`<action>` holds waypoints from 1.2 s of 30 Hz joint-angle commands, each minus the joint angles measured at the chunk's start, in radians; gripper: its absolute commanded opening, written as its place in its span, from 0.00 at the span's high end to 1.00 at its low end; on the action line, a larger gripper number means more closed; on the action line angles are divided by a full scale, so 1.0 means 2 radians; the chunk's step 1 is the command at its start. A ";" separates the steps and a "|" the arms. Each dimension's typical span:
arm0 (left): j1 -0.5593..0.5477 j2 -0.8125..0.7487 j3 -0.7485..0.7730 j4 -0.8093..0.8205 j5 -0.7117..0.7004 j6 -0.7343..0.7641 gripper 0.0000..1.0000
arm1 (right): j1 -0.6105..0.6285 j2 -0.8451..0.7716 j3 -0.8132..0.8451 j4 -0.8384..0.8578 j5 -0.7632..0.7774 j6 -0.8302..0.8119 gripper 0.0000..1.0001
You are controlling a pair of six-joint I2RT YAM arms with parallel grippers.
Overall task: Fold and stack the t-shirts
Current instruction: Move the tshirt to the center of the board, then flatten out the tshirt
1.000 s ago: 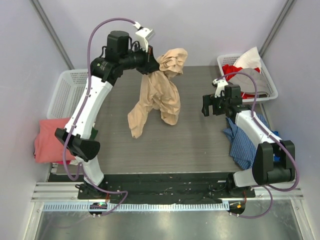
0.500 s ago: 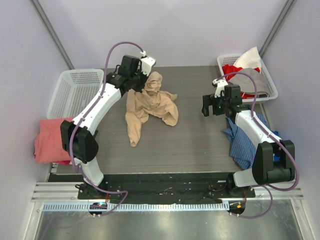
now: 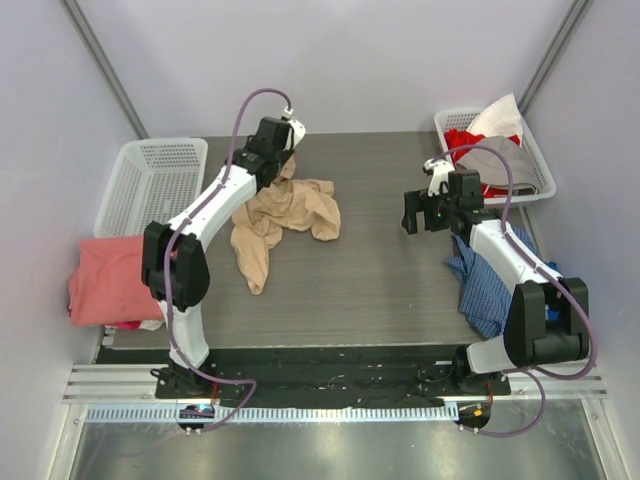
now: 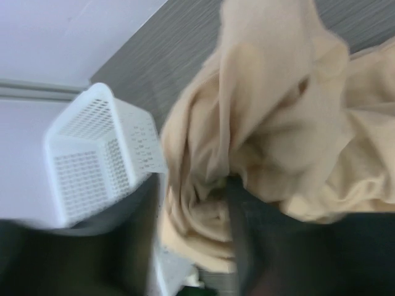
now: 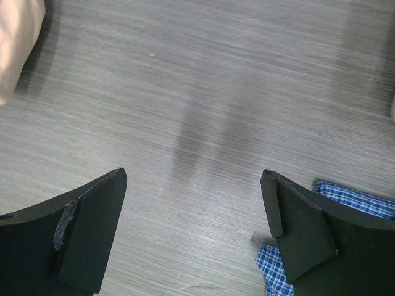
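- A pink t-shirt (image 3: pixel 105 280) lay at the table's (image 3: pixel 380 290) left edge, toward the near side.
- A blue checked cloth (image 3: pixel 488 278) lay draped at the right edge.
- The right gripper (image 3: pixel 415 215) hovered over the table's right side, fingers wide apart, holding nothing.
- A tan t-shirt (image 3: pixel 290 210) lay crumpled left of centre, one end trailing toward the near edge.
- The left gripper (image 3: pixel 285 168) hovered over the heap's far end, its fingers about half open.
- A white basket (image 3: pixel 150 185) stood at the far left corner.
- A second basket (image 3: pixel 530 150), at the far right corner, held red, white and grey clothes.
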State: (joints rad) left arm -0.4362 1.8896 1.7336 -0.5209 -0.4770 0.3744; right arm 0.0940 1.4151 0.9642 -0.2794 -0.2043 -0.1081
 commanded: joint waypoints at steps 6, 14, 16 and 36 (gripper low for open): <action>0.006 -0.024 -0.022 0.078 -0.079 0.008 0.00 | 0.084 0.036 0.038 -0.055 -0.035 -0.046 0.00; 0.006 -0.127 -0.119 0.020 -0.017 -0.020 0.00 | 0.233 0.085 0.069 -0.060 0.059 -0.099 0.07; 0.006 -0.166 -0.150 -0.005 0.008 -0.025 0.00 | 0.257 0.094 0.082 -0.060 0.071 -0.112 0.08; 0.019 -0.192 -0.313 0.026 0.074 -0.035 0.01 | 0.356 0.244 0.276 -0.118 0.115 -0.165 0.39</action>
State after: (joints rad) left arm -0.4244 1.4712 1.0832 -0.5167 -0.3565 0.3180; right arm 0.7765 1.8935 1.4750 -0.4835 0.0006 -0.4088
